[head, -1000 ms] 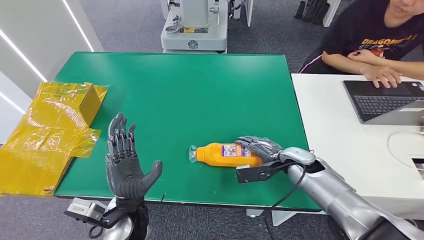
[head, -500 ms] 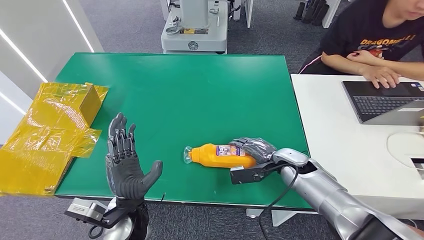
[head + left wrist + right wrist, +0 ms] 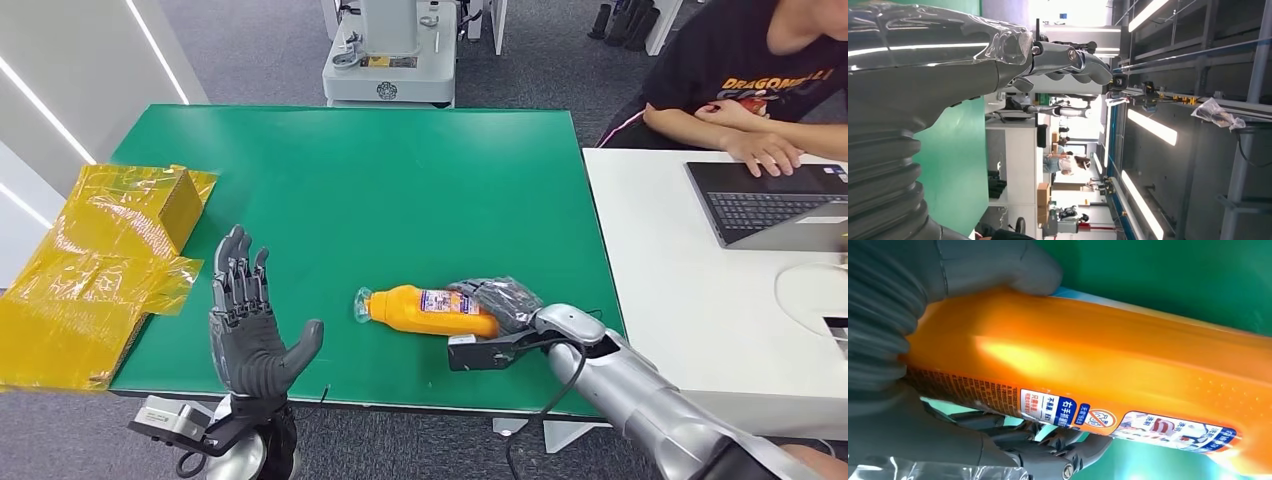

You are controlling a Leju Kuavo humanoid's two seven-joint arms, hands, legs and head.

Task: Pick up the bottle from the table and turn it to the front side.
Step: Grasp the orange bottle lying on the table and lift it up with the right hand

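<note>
Boxes covered in yellow tape lie at the far left, overlapping the left edge of the green table (image 3: pixel 350 190). Just beside them, near the table's front edge, the left hand (image 3: pixel 250 325) stands upright with its palm facing the middle of the table, fingers spread and holding nothing; in the left wrist view the same left hand (image 3: pixel 1068 60) points up toward ceiling lights, and the fingers are apart there too.

Toward the middle of the front half of the table lies the orange bottle (image 3: pixel 425 311) — on its side, its clear cap end pointing toward the left hand, a printed label facing up. The right hand (image 3: pixel 497 300) wraps the bottle's base end, dark fingers curled over the top of it. In the right wrist view the grip is plain: the thumb (image 3: pixel 998 267) presses one side of the orange bottle (image 3: pixel 1088 365) and the fingers (image 3: pixel 1048 450) close under the other, with the label's small print turned toward the camera. Whether the bottle rests on the table or is just clear of it, I cannot tell.

Further right stands a white table (image 3: pixel 700 290) touching the green one, carrying an open laptop (image 3: pixel 775 205). A person (image 3: pixel 750 70) in a black printed shirt sits behind it — one hand on the laptop's edge.
</note>
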